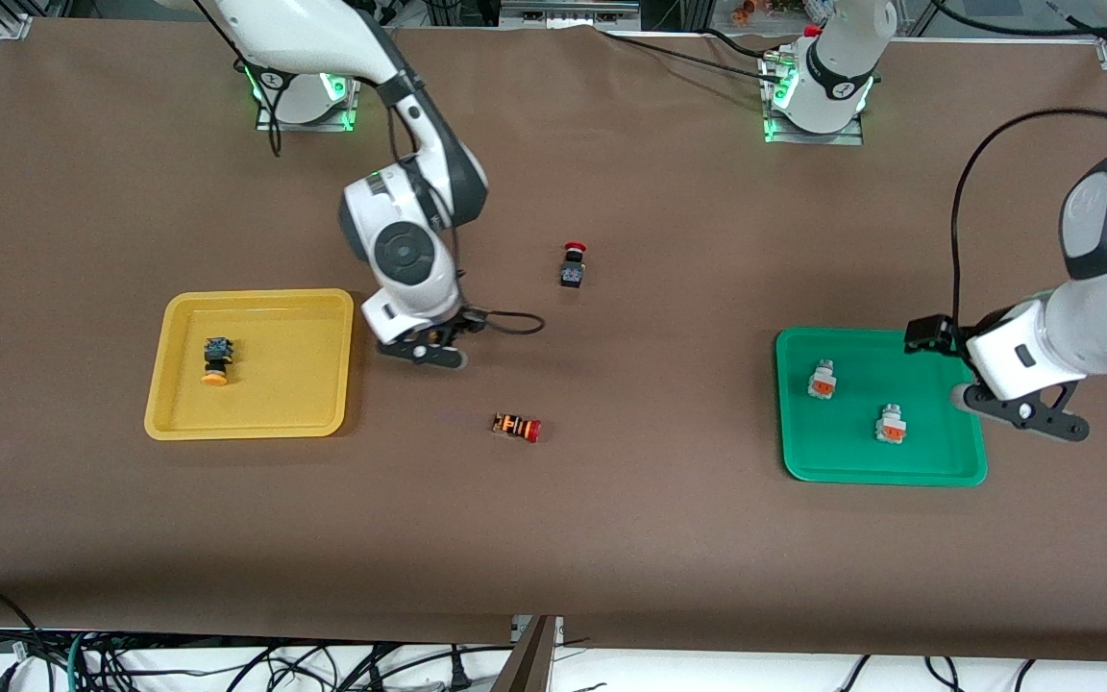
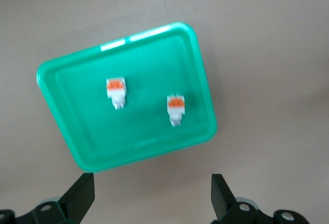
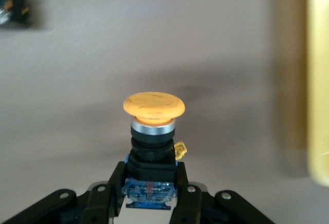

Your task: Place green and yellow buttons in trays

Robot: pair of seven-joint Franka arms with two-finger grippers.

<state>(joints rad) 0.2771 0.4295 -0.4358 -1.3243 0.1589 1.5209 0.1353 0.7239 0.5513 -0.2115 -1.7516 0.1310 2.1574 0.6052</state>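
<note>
While clamped on a dark-bodied yellow-capped button [image 3: 153, 131], the right gripper [image 1: 427, 348] hangs over bare worktop [image 1: 611, 538] just beside the yellow tray [image 1: 251, 312], on the side toward the left arm's end. Its fingers [image 3: 110, 196] pinch the button's lower body, cap pointing away from the wrist. A second yellow-capped button [image 1: 216, 360] lies in the yellow tray. An orange-striped switch with red cap [image 1: 517, 427] lies on the worktop nearer the front camera than the right gripper; a black switch with red cap [image 1: 573, 265] stands farther back. Left gripper [image 1: 1024, 411] is spread wide and holds nothing, over the green tray [image 1: 938, 471] edge at the left arm's end. Two white-bodied orange-faced buttons [image 1: 822, 379] [image 1: 890, 424] lie in the green tray, apart from each other.
</note>
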